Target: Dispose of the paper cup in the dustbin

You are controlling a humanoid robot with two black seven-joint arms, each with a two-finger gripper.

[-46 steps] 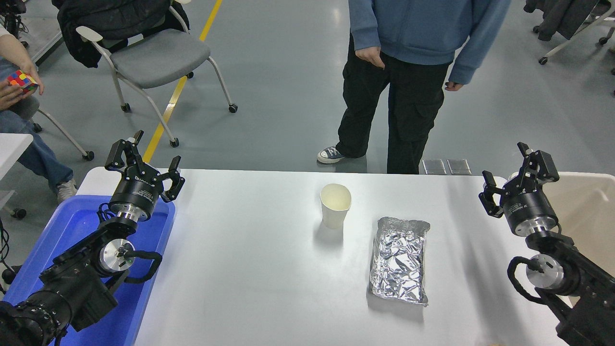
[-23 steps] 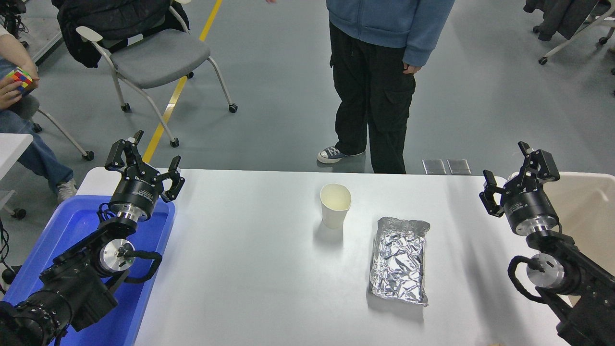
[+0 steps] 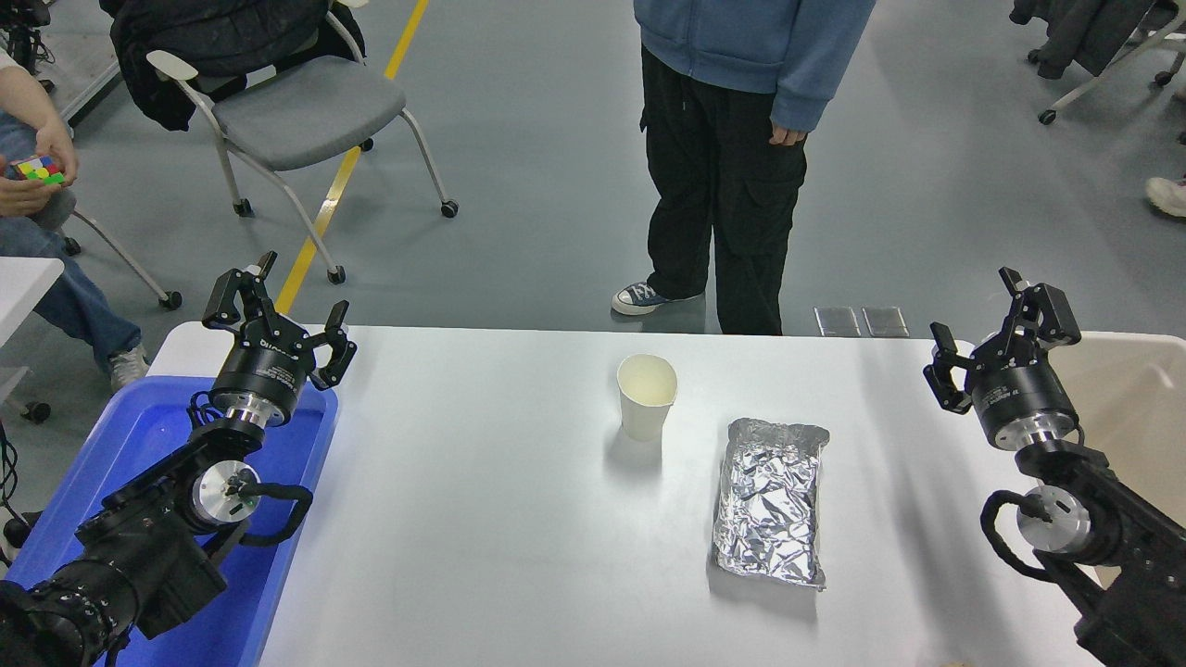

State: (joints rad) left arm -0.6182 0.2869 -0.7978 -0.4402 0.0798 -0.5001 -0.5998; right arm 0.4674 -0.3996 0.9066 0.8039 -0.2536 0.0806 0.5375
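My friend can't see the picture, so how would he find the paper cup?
Look at the white table, near the middle of its far half. The paper cup stands upright there, open side up. It is small, plain and white, unlike the crinkly silver foil pouch lying flat close by.

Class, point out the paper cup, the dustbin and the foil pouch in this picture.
paper cup (image 3: pixel 646 396): head view, on its white outer wall below the rim.
dustbin (image 3: pixel 1135 398): head view, on its beige inner wall at the right edge.
foil pouch (image 3: pixel 769 500): head view, on the middle of its crinkled face.
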